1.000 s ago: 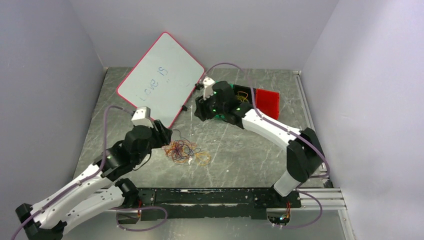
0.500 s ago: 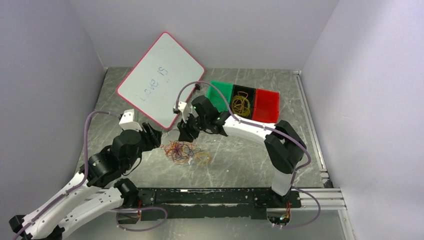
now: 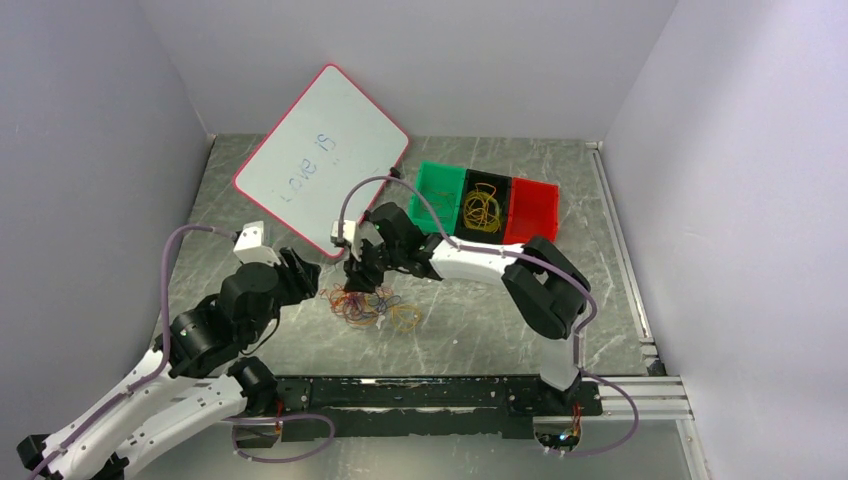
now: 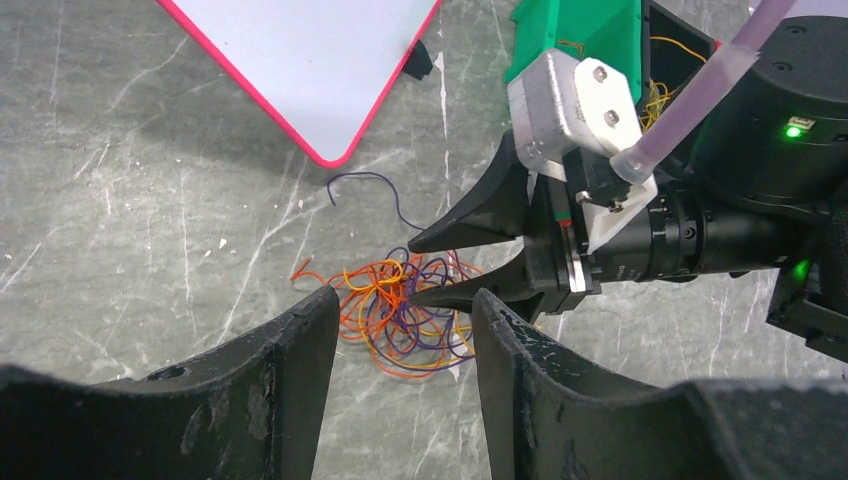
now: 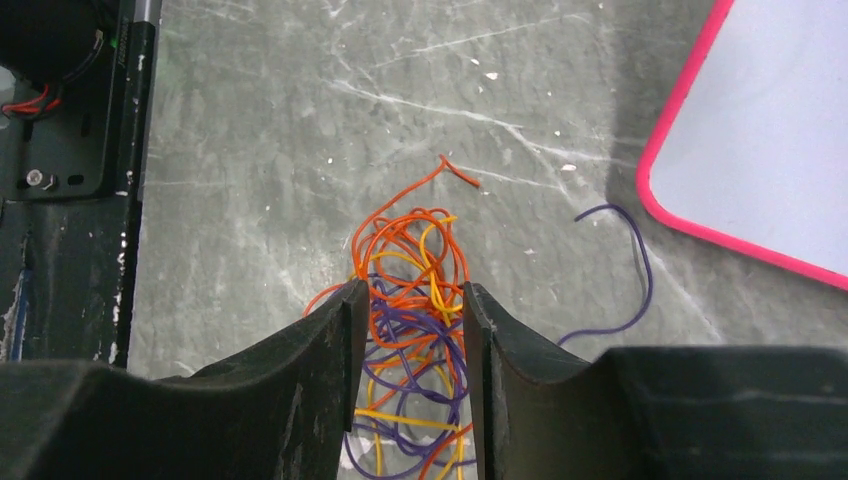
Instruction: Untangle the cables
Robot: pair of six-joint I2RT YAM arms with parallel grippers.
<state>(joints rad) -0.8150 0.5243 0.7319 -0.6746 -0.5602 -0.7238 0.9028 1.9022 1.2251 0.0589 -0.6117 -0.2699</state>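
The cables (image 3: 368, 304) are a tangled bunch of thin orange, yellow and purple loops on the grey table, also in the left wrist view (image 4: 405, 315) and the right wrist view (image 5: 415, 270). My right gripper (image 3: 360, 274) is open, low over the far side of the bunch, its fingers straddling the loops (image 5: 407, 300). My left gripper (image 3: 305, 270) is open and empty just left of the bunch (image 4: 405, 300). One purple strand (image 5: 625, 270) trails away toward the whiteboard.
A pink-rimmed whiteboard (image 3: 320, 160) leans at the back left, close to both grippers. Green (image 3: 440, 185), black (image 3: 487, 205) and red (image 3: 533, 210) bins stand at the back right; the black one holds yellow wires. A black rail (image 3: 420, 392) runs along the near edge.
My right arm has swung from the bins to the left and down over the cable bunch. My left gripper has drawn back a little to the left.
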